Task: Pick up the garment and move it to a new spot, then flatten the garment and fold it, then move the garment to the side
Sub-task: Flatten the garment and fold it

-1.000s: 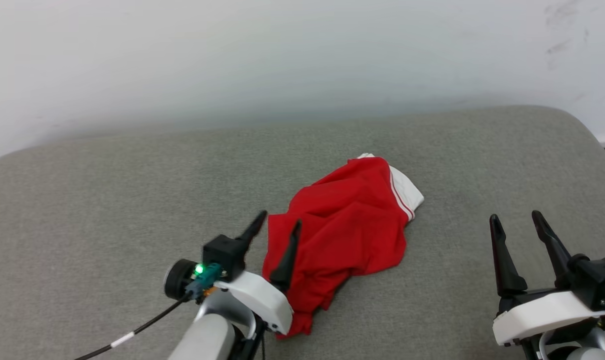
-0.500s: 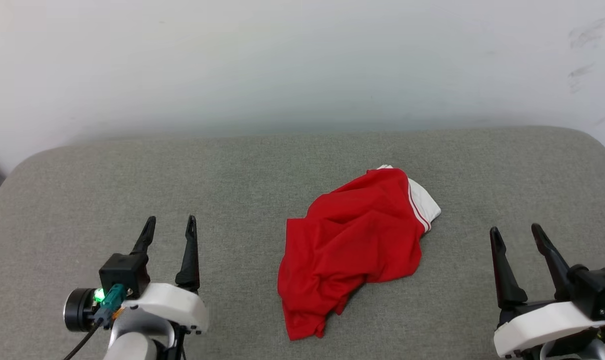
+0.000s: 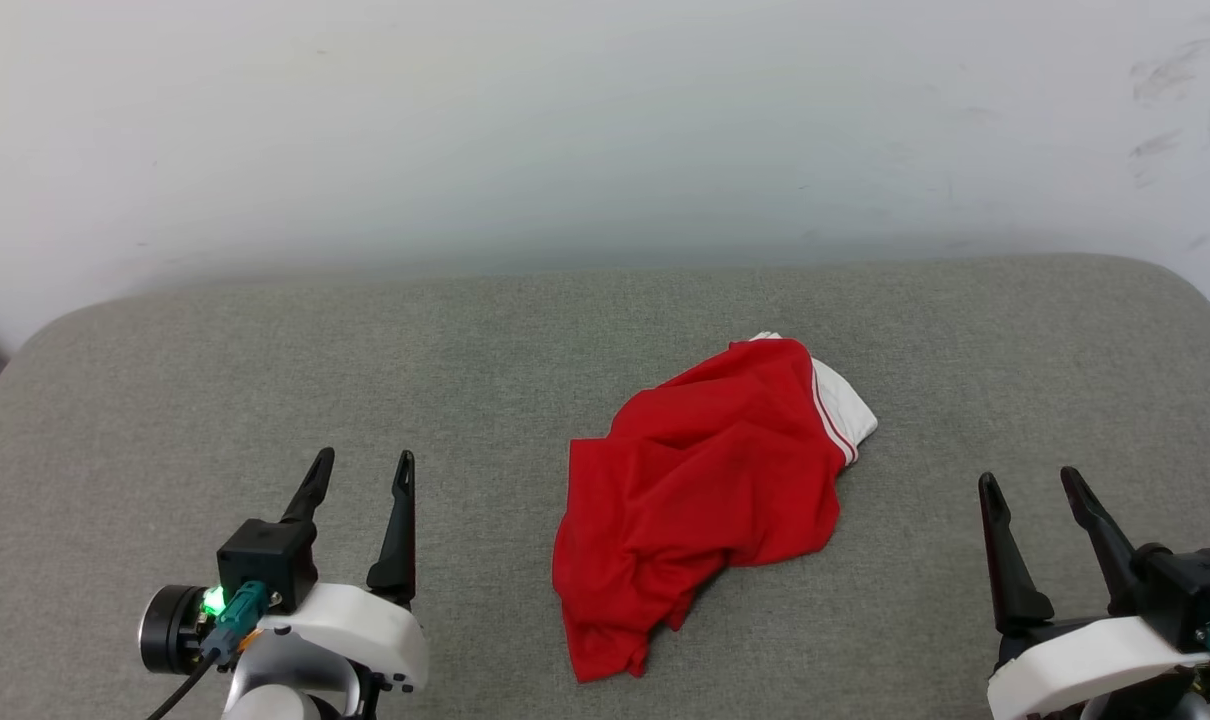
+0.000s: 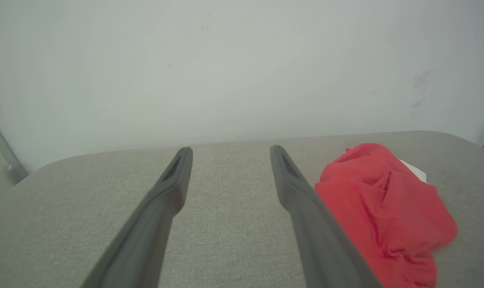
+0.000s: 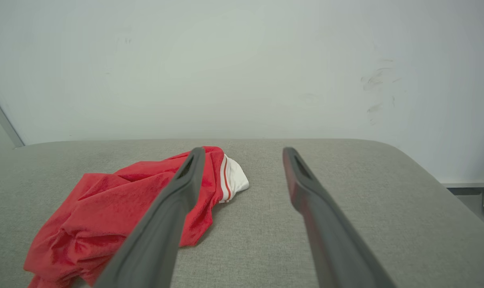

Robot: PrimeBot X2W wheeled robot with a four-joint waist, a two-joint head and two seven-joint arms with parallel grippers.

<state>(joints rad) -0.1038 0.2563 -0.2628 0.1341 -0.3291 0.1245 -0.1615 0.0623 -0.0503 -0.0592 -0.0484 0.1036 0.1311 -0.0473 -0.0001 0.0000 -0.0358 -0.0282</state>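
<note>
Left gripper [image 3: 365,457] has withdrawn from left edge of garment [image 3: 710,480] to near-left. Now well apart from it, fingers spread, empty. Right gripper [image 3: 1028,477] near-right, spread, empty, unmoved. Garment is crumpled red heap right of centre on grey cushion [image 3: 265,350], white trim [image 3: 847,405] at far-right end. Heap shape seemingly unchanged; camera shifted, so uncertain. Judgement: relocation likely done, flattening not yet begun.

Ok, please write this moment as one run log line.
garment: crumpled on grey fabric surface | left tool: open, empty | right tool: open, empty
</note>
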